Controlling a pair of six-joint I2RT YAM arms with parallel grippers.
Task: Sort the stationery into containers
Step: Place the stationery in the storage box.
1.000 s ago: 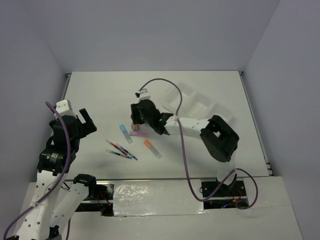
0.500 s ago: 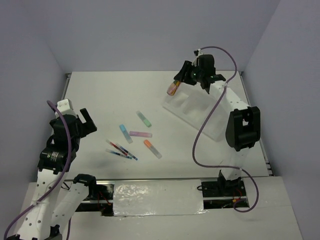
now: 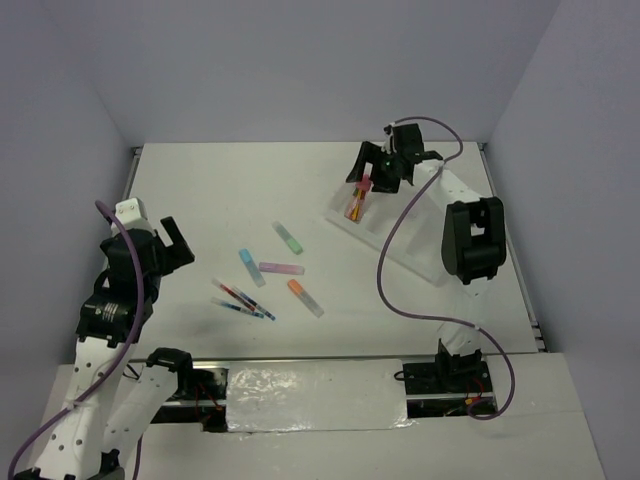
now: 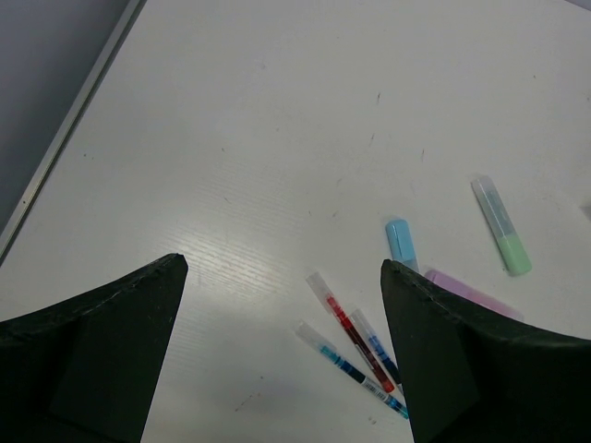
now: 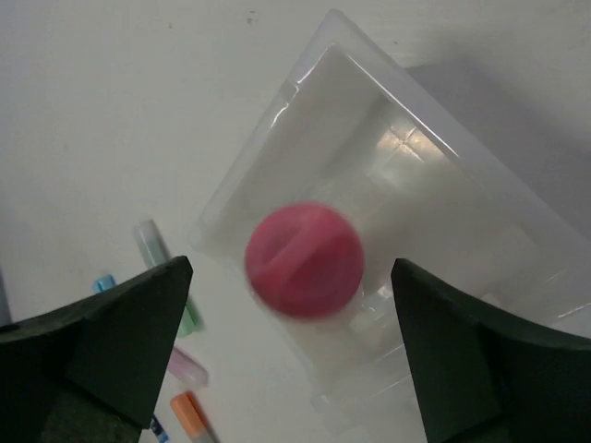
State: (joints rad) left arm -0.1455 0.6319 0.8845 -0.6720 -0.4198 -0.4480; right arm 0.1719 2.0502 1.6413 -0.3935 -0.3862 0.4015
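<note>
Hovering over the near left of the worktop (image 3: 200,190), the left gripper (image 3: 178,243) is released, its fingers spread wide with nothing between them. The left wrist view shows bare worktop under the gap. Just beyond and to its right lie the thin pens (image 3: 243,300), side by side and touching, with red and blue sections visible in the left wrist view (image 4: 355,355). The orange marker (image 3: 305,297) lies to their right. A little farther are the blue marker (image 3: 251,267) and the purple marker (image 3: 281,269), close together, then the green marker (image 3: 288,238), apart from both. The white tray (image 3: 415,250) sits slantwise on the far right of the worktop. The right gripper (image 3: 375,178) hangs above the tray's far-left end compartment, also released. Its fingers stand far apart on either side of the pink-capped orange piece (image 3: 357,198), touching it on neither side. In the right wrist view the piece's pink cap (image 5: 305,261) shows end-on and blurred over that compartment. Whether the piece rests on the compartment floor cannot be told.
</note>
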